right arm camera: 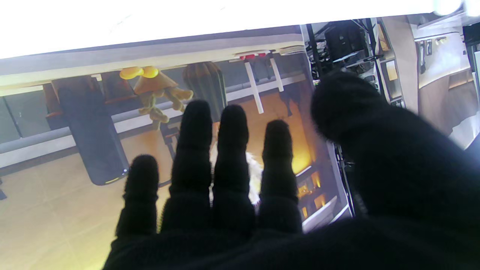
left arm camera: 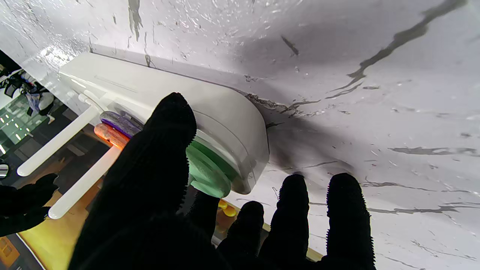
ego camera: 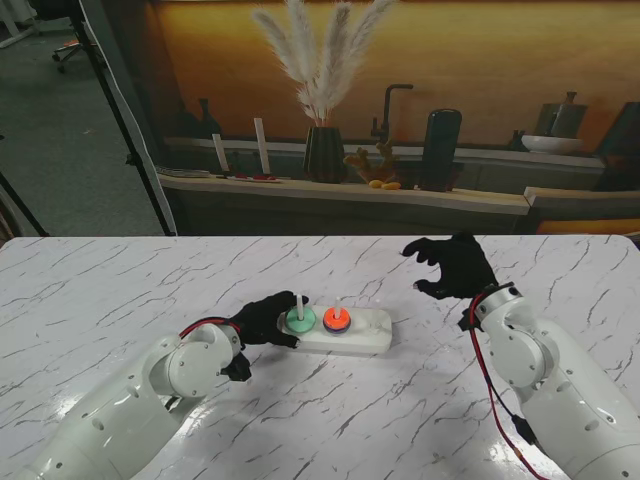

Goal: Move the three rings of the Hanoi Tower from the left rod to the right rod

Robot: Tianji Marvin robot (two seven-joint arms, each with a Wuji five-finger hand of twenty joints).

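The left hand (ego camera: 265, 320) is open beside the green ring (ego camera: 300, 320) at the base's (ego camera: 362, 338) 9 o'clock end for lifting; the right hand (ego camera: 452, 266) waits spread and empty.

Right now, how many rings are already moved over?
None have reached the right rod. The orange ring and purple ring sit on the middle rod. The left hand is at the green ring, on the left rod. The right hand hovers open. All three remain.
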